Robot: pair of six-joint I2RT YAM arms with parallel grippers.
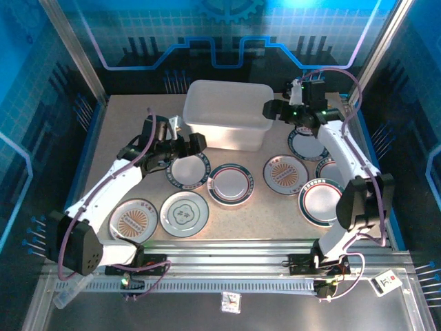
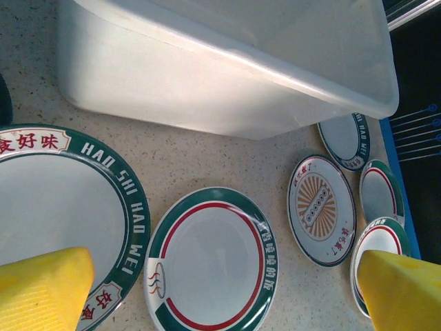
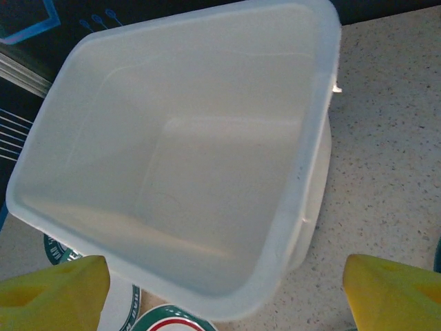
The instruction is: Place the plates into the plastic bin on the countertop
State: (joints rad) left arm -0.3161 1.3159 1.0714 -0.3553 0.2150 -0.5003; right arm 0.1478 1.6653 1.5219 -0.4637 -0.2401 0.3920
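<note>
The plastic bin (image 1: 227,114) stands empty at the back of the countertop (image 1: 131,131). Several plates lie in front of it. My left gripper (image 1: 196,143) hovers open over a green-rimmed plate (image 1: 189,170), which sits beside a green-and-red-rimmed plate (image 1: 231,184). In the left wrist view the yellow fingers (image 2: 41,289) spread wide above that plate (image 2: 210,258), holding nothing. My right gripper (image 1: 271,109) hangs open at the bin's right end. In the right wrist view it (image 3: 224,296) looks down onto the bin's corner (image 3: 186,152).
An orange-centred plate (image 1: 284,174), three more rimmed plates (image 1: 307,143) (image 1: 329,167) (image 1: 322,201), a pale green flower plate (image 1: 184,212) and another orange-centred plate (image 1: 134,221) lie around. A metal frame and blue walls edge the surface.
</note>
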